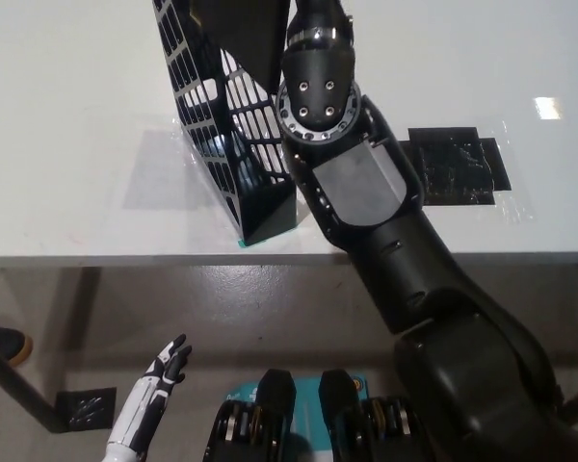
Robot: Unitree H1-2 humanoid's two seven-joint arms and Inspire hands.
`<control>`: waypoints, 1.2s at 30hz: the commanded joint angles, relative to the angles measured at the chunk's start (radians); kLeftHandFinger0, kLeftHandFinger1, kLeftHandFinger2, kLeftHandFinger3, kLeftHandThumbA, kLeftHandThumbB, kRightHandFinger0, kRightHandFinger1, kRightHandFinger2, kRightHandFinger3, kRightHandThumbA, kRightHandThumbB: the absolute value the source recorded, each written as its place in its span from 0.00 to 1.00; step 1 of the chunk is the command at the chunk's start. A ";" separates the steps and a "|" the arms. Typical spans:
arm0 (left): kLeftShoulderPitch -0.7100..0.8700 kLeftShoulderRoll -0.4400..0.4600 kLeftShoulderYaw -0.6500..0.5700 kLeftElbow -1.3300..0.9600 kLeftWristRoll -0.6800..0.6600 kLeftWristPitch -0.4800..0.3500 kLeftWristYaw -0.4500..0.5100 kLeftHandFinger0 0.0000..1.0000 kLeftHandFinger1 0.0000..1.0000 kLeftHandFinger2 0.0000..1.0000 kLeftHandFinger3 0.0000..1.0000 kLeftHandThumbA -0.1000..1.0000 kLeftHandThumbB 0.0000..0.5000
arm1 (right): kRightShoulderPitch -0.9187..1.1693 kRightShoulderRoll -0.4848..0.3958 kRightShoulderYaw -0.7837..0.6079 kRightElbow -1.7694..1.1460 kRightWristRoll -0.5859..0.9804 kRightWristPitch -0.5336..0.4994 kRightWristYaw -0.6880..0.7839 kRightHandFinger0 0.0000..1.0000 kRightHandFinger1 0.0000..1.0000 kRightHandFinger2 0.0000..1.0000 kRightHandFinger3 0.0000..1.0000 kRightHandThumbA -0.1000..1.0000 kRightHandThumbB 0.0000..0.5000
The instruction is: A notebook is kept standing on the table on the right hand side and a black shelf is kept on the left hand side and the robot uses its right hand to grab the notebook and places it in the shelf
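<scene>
The black mesh shelf [223, 135] stands on the white table [67, 115], near its front edge. My black right arm reaches up from the bottom right, and the right hand [318, 17] is at the top edge, mostly cut off. It is shut on the dark notebook [241, 38], which hangs tilted over the shelf's open top with its lower corner still above the mesh walls. My white left hand [162, 377] rests low at the lower left, below the table, open with its fingers apart.
A black taped patch [458, 166] lies on the table to the right of the arm. The table's front edge [125, 258] runs across the middle. A person's shoe [0, 344] and a black floor marker [82, 409] show at the left.
</scene>
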 commanded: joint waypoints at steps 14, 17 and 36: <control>0.011 0.008 0.000 -0.039 -0.023 0.004 -0.038 1.00 1.00 1.00 1.00 1.00 0.19 | -0.125 0.034 -0.019 0.166 0.017 -0.159 -0.066 0.00 0.07 0.61 0.69 0.00 0.22; 0.011 0.007 -0.005 -0.034 -0.007 -0.011 -0.033 1.00 1.00 1.00 1.00 1.00 0.25 | -0.163 0.048 -0.021 0.280 0.012 -0.190 -0.102 0.00 0.06 0.60 0.70 0.00 0.21; 0.005 0.020 -0.008 -0.043 -0.009 -0.012 -0.054 1.00 1.00 1.00 1.00 1.00 0.29 | -0.137 0.029 0.031 0.365 0.049 -0.165 0.244 1.00 1.00 1.00 1.00 0.98 0.67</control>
